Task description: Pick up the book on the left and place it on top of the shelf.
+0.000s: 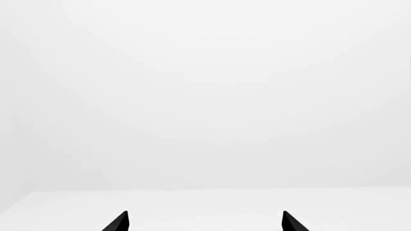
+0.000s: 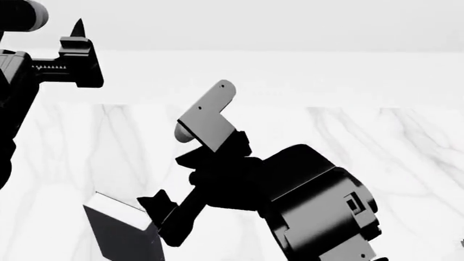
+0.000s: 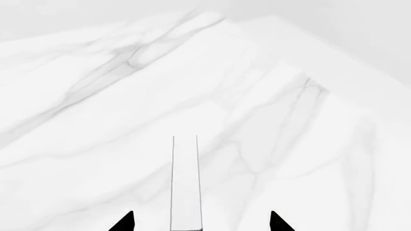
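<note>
A: Status?

B: Right gripper (image 3: 200,222) over the marble surface (image 2: 377,141), fingers apart astride the book (image 3: 186,183), which stands edge-up at 7 o'clock in the head view. Not touching it yet. Left gripper (image 1: 204,222) raised at 10 o'clock, fingers apart, empty.

A: Risk?

B: Thin upright book: an off-centre close tips it over. Shelf not in view.

No readable text, no labels, no brands, no numbers, no signs anywhere
</note>
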Robot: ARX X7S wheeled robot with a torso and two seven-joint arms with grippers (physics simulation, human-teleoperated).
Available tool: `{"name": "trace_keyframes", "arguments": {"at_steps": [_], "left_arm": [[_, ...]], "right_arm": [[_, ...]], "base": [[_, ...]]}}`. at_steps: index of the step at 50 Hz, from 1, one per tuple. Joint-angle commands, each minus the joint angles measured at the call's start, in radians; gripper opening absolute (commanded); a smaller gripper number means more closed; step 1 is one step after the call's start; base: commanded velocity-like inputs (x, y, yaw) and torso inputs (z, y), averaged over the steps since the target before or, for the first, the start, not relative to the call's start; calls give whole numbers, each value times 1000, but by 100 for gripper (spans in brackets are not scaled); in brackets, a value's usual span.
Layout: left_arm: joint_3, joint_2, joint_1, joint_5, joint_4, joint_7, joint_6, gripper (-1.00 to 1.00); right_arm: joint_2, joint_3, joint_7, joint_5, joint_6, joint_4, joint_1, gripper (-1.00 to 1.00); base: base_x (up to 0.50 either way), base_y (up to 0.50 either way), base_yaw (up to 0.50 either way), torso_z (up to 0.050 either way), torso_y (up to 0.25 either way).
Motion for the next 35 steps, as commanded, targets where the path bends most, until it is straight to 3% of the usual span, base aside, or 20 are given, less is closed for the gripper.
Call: {"name": "trace_keyframes", "arguments": {"at_steps": [1, 24, 35], "left_arm": [[3, -3, -2, -8, 5, -6, -3, 100], [10, -13, 8, -21, 13, -12, 2, 100], [10, -17, 8, -27, 8, -14, 6, 100]], "right_arm": [[-86, -53, -50, -30, -103, 191, 22, 100], [-221, -149, -121, -17, -312, 541, 76, 100], [-223, -450, -66, 287, -450, 686, 146, 100]], "base": [[0, 0, 0, 0, 0], [0, 0, 0, 0, 0], [0, 0, 0, 0, 0]]}}
